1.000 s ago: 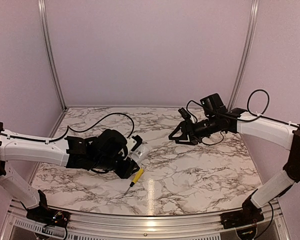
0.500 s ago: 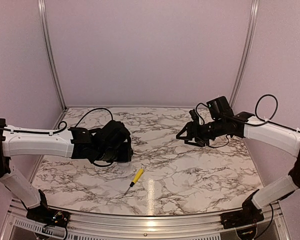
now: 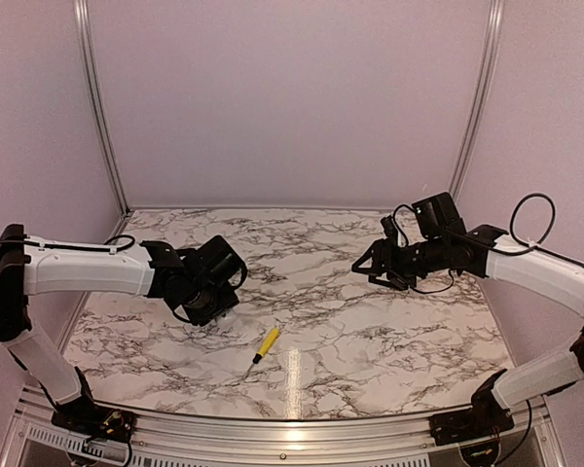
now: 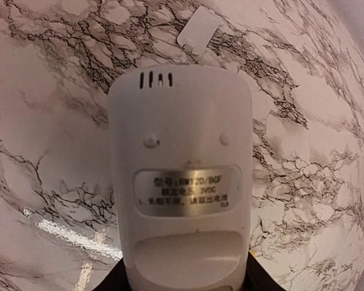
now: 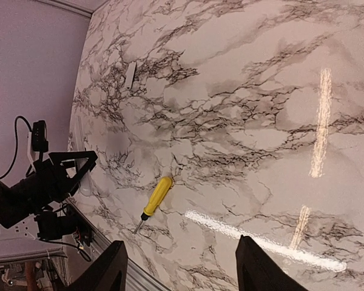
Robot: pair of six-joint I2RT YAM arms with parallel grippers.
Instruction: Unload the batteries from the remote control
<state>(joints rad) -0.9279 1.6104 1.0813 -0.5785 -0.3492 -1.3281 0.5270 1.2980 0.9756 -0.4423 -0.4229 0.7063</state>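
Remote control now farther from screwdriver

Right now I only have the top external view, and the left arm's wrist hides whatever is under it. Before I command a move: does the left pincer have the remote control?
Observer: Yes. In the left wrist view the left pincer grips the remote control by its near end, with the labelled back face toward the camera.
Operator: I can't find the cover piece. Where is it?
Observer: The white cover piece lies flat on the marble table, just beyond the remote control's far end and apart from it.
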